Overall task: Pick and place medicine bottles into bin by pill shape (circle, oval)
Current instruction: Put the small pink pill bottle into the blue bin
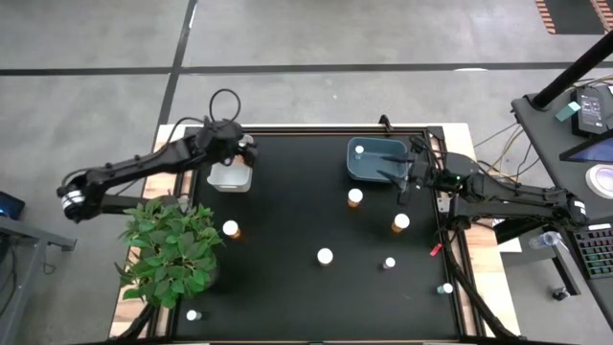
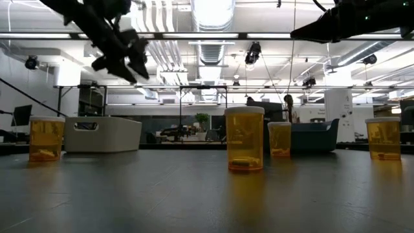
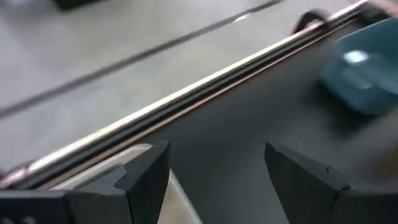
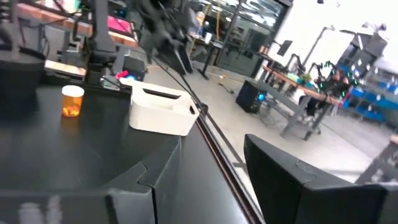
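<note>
Several white-capped medicine bottles stand upright on the black table: amber ones (image 1: 355, 196), (image 1: 400, 223), (image 1: 231, 229), and one (image 1: 325, 256) near the middle; tinier ones (image 1: 389, 262), (image 1: 447, 287), (image 1: 193, 314) stand nearer the front. One white cap (image 1: 359, 149) shows inside the blue bin (image 1: 383, 165). My left gripper (image 1: 247, 153) is open and empty above the white bin (image 1: 230, 178), which also shows in the left wrist view (image 3: 93, 174). My right gripper (image 1: 402, 182) is open and empty at the blue bin's near right corner.
A leafy green potted plant (image 1: 170, 251) stands at the table's left front. The table has a raised rim (image 1: 316, 128) along its far edge. A red-tipped tool (image 1: 435, 249) lies by the right edge. A desk with devices (image 1: 584, 144) stands to the right.
</note>
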You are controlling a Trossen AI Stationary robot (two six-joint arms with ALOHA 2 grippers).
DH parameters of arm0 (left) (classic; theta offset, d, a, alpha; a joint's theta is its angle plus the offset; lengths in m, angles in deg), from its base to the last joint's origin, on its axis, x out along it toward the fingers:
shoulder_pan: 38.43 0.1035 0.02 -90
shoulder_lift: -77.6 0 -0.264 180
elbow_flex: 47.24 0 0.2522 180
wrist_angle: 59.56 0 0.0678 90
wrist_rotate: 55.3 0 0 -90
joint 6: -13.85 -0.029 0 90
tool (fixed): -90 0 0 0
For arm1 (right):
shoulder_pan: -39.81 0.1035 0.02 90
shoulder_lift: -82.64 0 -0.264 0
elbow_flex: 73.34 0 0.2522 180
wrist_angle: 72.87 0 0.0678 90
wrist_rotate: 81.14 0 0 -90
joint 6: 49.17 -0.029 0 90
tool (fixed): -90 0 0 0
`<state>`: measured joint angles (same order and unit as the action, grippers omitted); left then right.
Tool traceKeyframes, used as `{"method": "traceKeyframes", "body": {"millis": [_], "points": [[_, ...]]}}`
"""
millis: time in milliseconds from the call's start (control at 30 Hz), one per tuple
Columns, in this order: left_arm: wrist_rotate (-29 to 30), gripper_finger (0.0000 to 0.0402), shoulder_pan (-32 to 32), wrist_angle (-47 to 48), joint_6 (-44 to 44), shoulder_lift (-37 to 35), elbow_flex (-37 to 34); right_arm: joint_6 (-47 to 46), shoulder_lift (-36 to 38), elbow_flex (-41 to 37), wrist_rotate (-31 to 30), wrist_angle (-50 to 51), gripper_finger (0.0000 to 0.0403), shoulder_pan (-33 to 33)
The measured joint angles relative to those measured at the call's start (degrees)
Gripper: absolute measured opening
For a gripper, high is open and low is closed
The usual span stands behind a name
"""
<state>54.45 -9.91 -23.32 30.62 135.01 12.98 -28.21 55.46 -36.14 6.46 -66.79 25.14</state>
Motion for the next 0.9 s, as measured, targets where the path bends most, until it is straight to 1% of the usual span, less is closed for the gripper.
{"method": "traceKeyframes", "body": {"millis": [67, 200, 367, 433, 567, 700, 767, 900], "points": [[0.0, 0.0244, -1.63, 0.05, -2.18, -2.21, -0.02, -3.04, -0.02, 0.0, -0.67, 0.06, 0.0169, 0.02], [-0.01, 0.0244, -5.08, -0.7, -6.33, -5.77, -0.99, -12.18, 0.0, 0.0, -0.67, 0.01, 0.0169, 0.04], [-0.06, 0.0244, -9.24, -2.22, -12.51, -8.54, -2.59, -23.22, -0.02, 0.52, -0.56, 0.43, 0.0169, 0.17], [-0.23, 0.0244, -11.0, -3.54, -14.39, -9.57, -3.73, -27.05, -0.02, 1.1, 0.35, 0.53, 0.0169, 0.17], [-0.97, 0.0244, -13.59, -8.05, -16.4, -11.75, -7.04, -32.68, 0.0, 2.84, 1.4, 2.33, 0.0169, 0.17], [-4.06, 0.0244, -14.32, -14.44, -18.74, -14.42, -10.63, -36.79, -0.02, 5.05, 1.43, 5.21, 0.0169, 0.19], [-5.31, 0.0244, -14.34, -17.18, -19.99, -15.71, -12.19, -38.93, -0.59, 6.65, 1.53, 7.59, 0.0169, 0.18], [-5.49, 0.0245, -14.32, -22.5, -22.94, -18.31, -15.35, -44.01, -2.87, 10.83, 3.29, 14.56, 0.0169, 0.17]]}}
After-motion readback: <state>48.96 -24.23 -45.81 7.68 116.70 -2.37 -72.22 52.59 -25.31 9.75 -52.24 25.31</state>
